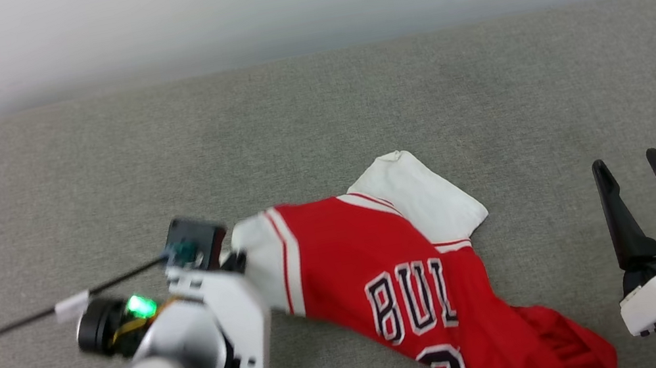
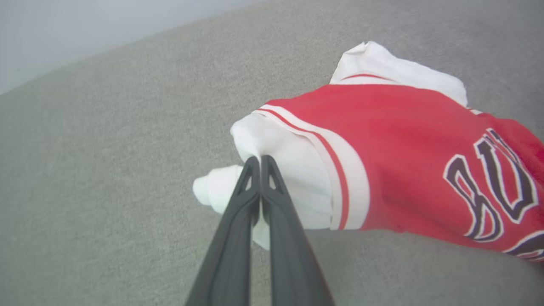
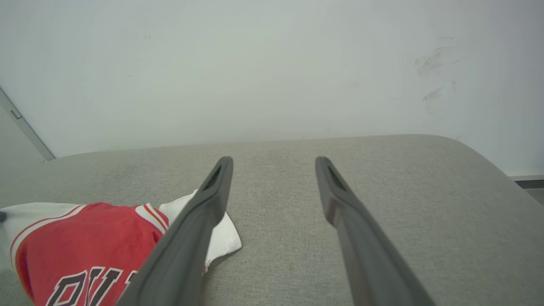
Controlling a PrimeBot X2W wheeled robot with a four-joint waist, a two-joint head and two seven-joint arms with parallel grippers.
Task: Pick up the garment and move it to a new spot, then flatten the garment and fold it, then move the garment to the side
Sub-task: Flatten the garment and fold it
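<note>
On my left, the left gripper (image 2: 260, 161) is pinched tight on the garment (image 1: 366, 251), biting its white sleeve. The red jersey lies crumpled mid-way across the grey cushion (image 1: 316, 112). Over right, the right gripper (image 1: 632, 170) hangs spread wide, holding nothing, clear of the cloth.
</note>
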